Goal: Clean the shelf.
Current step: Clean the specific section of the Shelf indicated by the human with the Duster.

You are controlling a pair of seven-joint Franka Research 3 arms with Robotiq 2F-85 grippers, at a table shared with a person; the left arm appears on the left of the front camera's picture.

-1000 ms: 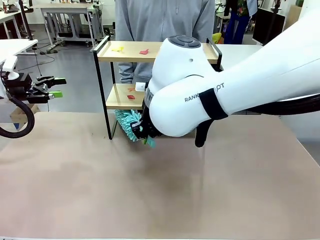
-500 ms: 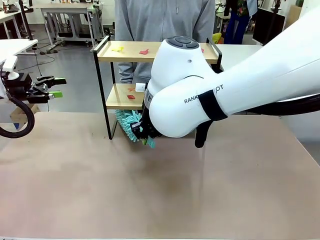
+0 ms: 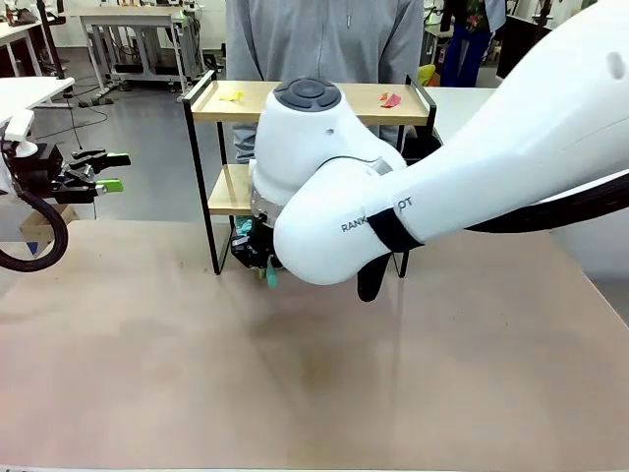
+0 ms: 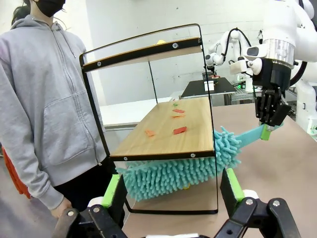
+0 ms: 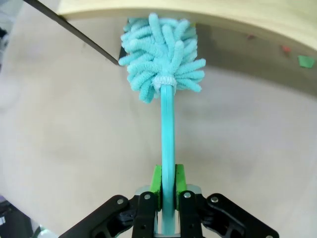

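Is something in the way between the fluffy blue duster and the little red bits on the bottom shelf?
Yes. The duster sits under the lower board of the shelf, and the scraps lie on top of that board, so the board itself is between them.

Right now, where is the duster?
In the left wrist view, the duster lies under the lower board of the shelf, its handle in the right claw at picture right.
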